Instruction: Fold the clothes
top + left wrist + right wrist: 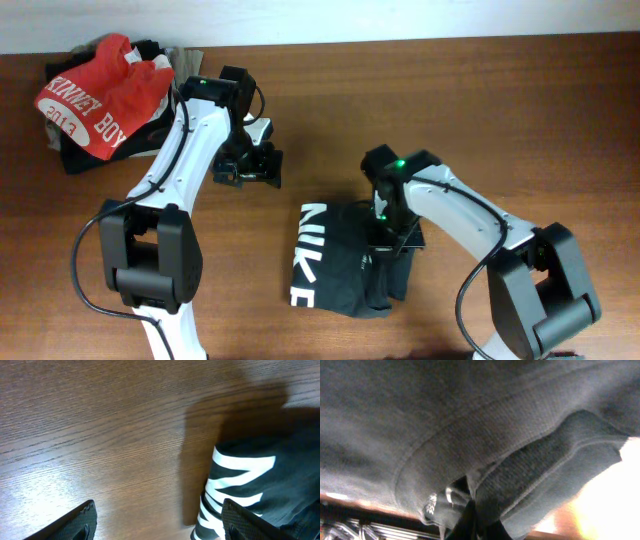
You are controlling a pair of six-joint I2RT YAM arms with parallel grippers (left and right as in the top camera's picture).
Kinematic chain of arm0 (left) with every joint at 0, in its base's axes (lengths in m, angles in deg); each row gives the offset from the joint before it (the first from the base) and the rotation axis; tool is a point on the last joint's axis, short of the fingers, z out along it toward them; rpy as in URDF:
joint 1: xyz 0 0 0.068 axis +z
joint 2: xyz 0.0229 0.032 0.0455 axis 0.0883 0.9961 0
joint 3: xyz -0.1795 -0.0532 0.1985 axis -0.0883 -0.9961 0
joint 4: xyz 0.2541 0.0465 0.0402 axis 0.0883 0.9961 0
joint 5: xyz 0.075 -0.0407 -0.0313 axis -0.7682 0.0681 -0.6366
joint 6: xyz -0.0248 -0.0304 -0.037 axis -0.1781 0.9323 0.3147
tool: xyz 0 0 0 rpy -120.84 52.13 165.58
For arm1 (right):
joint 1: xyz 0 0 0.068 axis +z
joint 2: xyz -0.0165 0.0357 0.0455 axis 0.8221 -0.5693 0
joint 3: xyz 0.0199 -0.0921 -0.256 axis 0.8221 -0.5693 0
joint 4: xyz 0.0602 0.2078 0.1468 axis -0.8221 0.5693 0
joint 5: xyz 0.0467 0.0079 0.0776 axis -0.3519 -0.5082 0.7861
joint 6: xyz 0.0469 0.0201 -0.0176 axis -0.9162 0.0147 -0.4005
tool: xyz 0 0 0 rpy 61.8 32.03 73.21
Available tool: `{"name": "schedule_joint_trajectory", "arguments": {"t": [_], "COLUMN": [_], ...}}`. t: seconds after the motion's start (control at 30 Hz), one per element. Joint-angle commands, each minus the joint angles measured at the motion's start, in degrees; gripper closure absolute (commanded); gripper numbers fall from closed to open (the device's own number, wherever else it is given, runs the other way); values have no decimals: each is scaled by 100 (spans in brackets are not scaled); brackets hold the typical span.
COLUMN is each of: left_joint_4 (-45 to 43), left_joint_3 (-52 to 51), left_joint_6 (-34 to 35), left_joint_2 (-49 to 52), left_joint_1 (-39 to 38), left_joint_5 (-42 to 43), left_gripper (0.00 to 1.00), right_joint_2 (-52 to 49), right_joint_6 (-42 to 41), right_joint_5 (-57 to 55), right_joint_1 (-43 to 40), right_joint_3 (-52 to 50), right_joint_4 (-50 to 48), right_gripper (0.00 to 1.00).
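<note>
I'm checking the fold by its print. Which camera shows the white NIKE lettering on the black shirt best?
Overhead: the black T-shirt lies folded on the table, its white lettering whole along the left edge. The left wrist view catches only a few white strokes. The right wrist view shows just dark cloth up close.

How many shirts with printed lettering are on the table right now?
2. The black NIKE T-shirt lies partly folded mid-table; the red T-shirt tops the pile at the far left corner. Cloth beneath it may hide more.
</note>
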Motion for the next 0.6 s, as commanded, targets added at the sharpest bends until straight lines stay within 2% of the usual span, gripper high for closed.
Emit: {"name": "schedule_joint_trajectory", "arguments": {"t": [0.0,0.17,0.2,0.27,0.43,0.47,0.57], "left_joint_4": [-4,-7,-7,-7,2,2,-7], "left_joint_3": [-44,-44,-44,-44,-44,-44,-44], "left_joint_6": [74,74,74,74,74,74,74], "left_joint_2": [52,52,52,52,52,52,52], "left_joint_1": [9,9,9,9,9,9,7], "left_joint_5": [-15,-15,-15,-15,-13,-13,-13], "left_gripper": [20,20,20,20,20,20,20], "right_joint_2": [55,55,55,55,55,55,55], "right_joint_6": [87,404,400,291,33,37,35], "right_joint_5": [-697,-907,-1213,-1665,-1694,-1696,-1668], "right_joint_1": [-455,-844,-844,-859,-1410,-1572,-1974], "right_joint_3": [321,330,308,195,-413,-516,-579], "right_joint_4": [590,833,778,544,-332,-452,-509], "right_gripper": [96,95,91,87,86,86,96]}}
